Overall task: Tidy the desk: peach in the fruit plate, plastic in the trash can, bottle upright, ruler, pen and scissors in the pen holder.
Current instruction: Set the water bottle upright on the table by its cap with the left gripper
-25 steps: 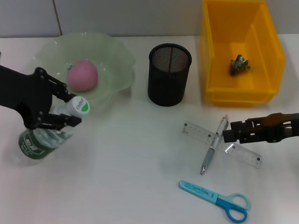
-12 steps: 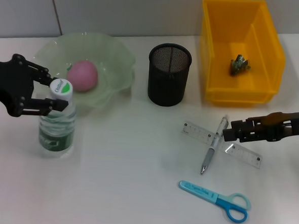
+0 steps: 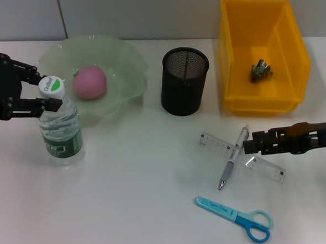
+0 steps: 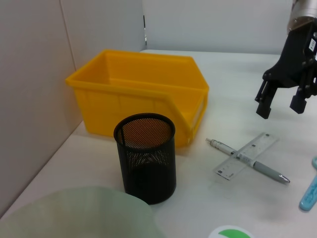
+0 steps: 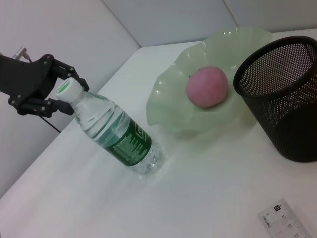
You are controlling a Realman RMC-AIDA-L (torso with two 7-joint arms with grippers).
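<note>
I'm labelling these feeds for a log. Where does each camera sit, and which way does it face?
Head: above, facing down at the desk; left gripper at the bottle, right gripper over the ruler.
Left wrist: faces the pen holder; none of its own arm shows.
Right wrist: faces bottle and peach; none of its own.
All show the pen holder.

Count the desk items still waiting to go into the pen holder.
3, all outside the pen holder: the ruler and the pen crossing over it by the right hand, and the scissors nearer the front edge.
</note>
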